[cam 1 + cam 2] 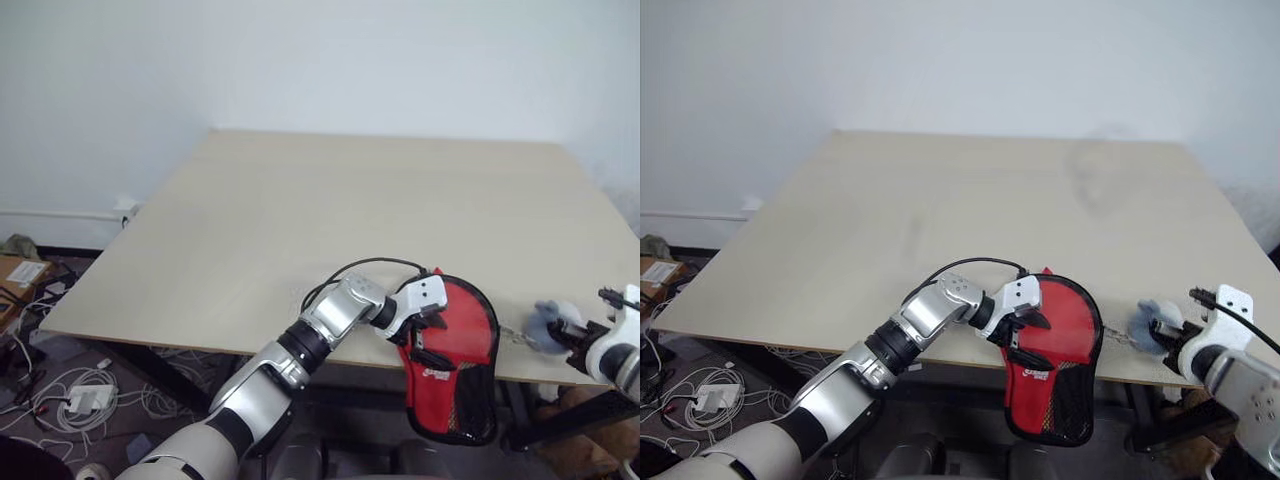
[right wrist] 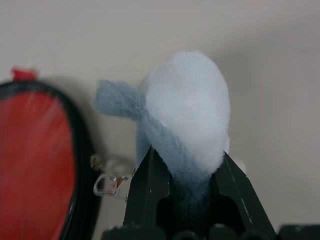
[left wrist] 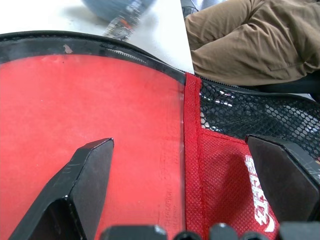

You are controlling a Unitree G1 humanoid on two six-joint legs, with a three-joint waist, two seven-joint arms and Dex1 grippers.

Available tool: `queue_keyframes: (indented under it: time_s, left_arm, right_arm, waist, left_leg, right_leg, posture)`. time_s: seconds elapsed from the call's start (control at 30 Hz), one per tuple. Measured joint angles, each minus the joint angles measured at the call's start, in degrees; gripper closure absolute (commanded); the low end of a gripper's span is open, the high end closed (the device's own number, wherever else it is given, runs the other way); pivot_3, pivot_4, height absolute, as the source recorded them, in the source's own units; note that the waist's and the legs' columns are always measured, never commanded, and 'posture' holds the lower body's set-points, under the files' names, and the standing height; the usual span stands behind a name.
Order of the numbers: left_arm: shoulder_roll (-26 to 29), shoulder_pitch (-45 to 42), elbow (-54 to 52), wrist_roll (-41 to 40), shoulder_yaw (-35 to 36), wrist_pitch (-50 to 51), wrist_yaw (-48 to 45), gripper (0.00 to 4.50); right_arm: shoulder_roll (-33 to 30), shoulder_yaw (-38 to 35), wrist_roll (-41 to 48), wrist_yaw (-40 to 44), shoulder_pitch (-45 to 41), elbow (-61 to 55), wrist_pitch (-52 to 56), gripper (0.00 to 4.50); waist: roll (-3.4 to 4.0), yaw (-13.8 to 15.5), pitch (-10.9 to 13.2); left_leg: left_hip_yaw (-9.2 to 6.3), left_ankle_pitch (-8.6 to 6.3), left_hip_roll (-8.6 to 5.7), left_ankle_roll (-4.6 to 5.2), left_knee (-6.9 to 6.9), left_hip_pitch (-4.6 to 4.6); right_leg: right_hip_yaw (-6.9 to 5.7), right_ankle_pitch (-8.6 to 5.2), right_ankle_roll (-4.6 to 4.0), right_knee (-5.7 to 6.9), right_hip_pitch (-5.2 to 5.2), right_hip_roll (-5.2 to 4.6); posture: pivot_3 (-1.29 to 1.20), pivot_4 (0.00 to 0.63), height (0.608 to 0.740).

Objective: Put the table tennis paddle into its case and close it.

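Pale wood surface [image 1: 350,220] w/ plain white wall [image 1: 300,60] behind; cables [image 1: 60,390] & cardboard box [image 1: 20,272] on floor, left.

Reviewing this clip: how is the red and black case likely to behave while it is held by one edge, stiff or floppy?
Probably fairly stiff: the case is fabric with a mesh panel but hangs flat past the table edge from the left gripper. It likely weighs little, since one pinch carries it. It keeps a flat paddle outline, so something inside may stiffen it.

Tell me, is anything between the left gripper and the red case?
No. The left gripper already grips the case at the table's near edge. The right gripper is apart, pinching a fluffy blue-and-white charm beside it.
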Motion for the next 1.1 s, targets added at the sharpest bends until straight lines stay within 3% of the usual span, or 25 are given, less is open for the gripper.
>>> queue_keyframes:
  time_s: [0.23,0.5,0.87,1.1]
  left_arm:
    - [-0.51,-0.29,1.09,1.15,0.04,-0.51,-0.38,0.00]
    - [-0.80,-0.18,1.09,1.93,0.18,-0.75,-0.77,0.00]
    - [-1.15,-0.11,1.63,2.09,0.52,-0.74,-0.83,0.00]
    - [-1.26,-0.11,2.27,2.10,1.16,-0.87,-1.03,0.00]
  right_arm:
    - [-2.89,-1.68,10.27,8.97,16.00,-11.73,0.01,4.19]
    - [-9.24,-1.91,14.79,18.16,29.89,-16.39,-5.08,4.20]
    - [-14.20,-1.26,11.00,32.23,53.66,-20.49,-29.68,4.20]
    - [-13.98,3.38,8.13,33.90,58.37,-20.13,-38.16,4.20]
  waist:
    - [-0.19,-0.08,-0.05]
    - [-0.29,0.02,-0.04]
    - [-0.70,-0.05,-0.21]
    - [-0.86,-0.06,-0.26]
  left_leg:
    - [0.01,-0.02,0.00,-0.02,0.06,0.03]
    - [0.01,-0.06,-0.01,-0.04,0.08,0.02]
    - [0.00,-0.31,0.00,-0.32,0.14,0.02]
    - [-0.01,-0.33,0.01,-0.34,0.14,0.02]
  right_leg:
    - [-0.01,-0.10,-0.14,-0.05,0.03,-0.04]
    - [-0.05,-0.12,-0.13,-0.11,-0.02,-0.07]
    - [-0.11,-0.17,-0.07,-0.19,0.00,-0.14]
    - [-0.13,-0.18,-0.07,-0.20,-0.01,-0.16]
  posture:
    - [0.00,0.000,0.740]
    - [0.00,0.000,0.740]
    - [0.00,0.000,0.740]
    - [0.00,0.000,0.740]
